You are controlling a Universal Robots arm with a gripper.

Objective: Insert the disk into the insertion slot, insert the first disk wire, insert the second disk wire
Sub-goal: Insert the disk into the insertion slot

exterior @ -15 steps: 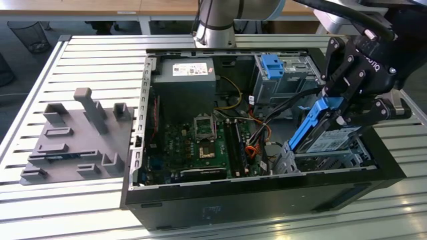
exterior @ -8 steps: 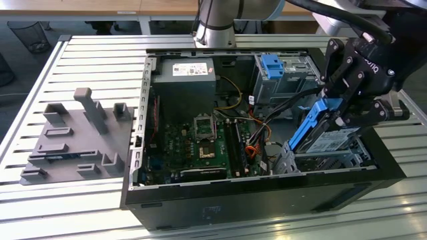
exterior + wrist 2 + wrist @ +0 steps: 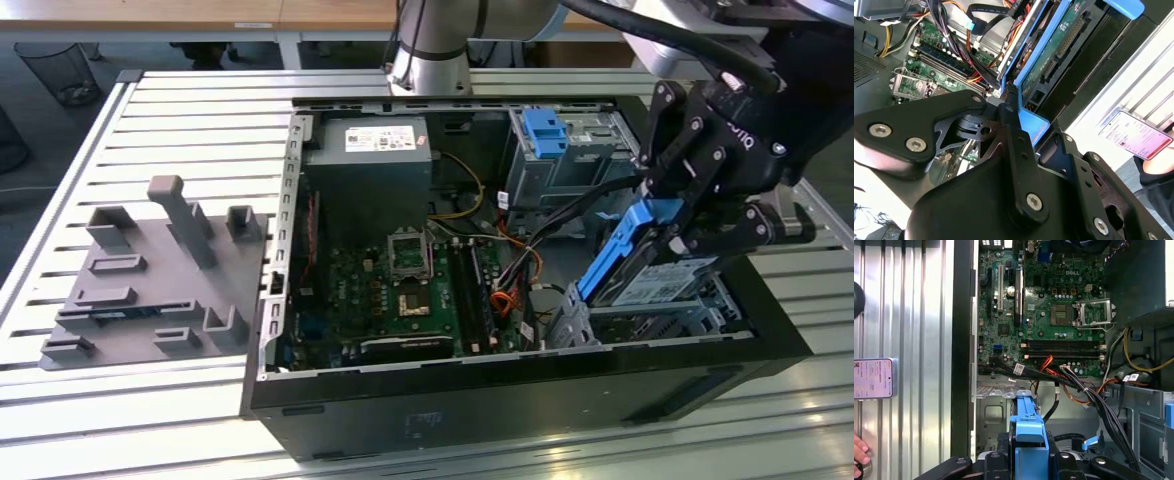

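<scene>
Pincer point(image 3: 701, 228) is clamped on the disk point(image 3: 661, 282), gripping it by the blue carrier frame point(image 3: 1029, 440). In the first wrist view the frame sits squeezed right between the two black fingers point(image 3: 999, 460). Disk hangs steeply tilted below the pincer, label side facing out. Its low end is right at the top of the insertion slot point(image 3: 661, 325), the metal cage in the corner of the open computer case point(image 3: 534, 405) on the exterior view's right. Can't tell if it's actually touching the cage.

Second wrist view shows the disk's green circuit-board underside. A bundle of wires point(image 3: 1089, 395) drapes between the motherboard point(image 3: 1054, 305) and the cage.

Outside the case on the slatted tabletop point(image 3: 147, 400) there's a grey fixture tray point(image 3: 147, 290), well apart from the pincer. There's also a phone point(image 3: 871, 378) with a person's hand point(image 3: 858, 450) near it.
</scene>
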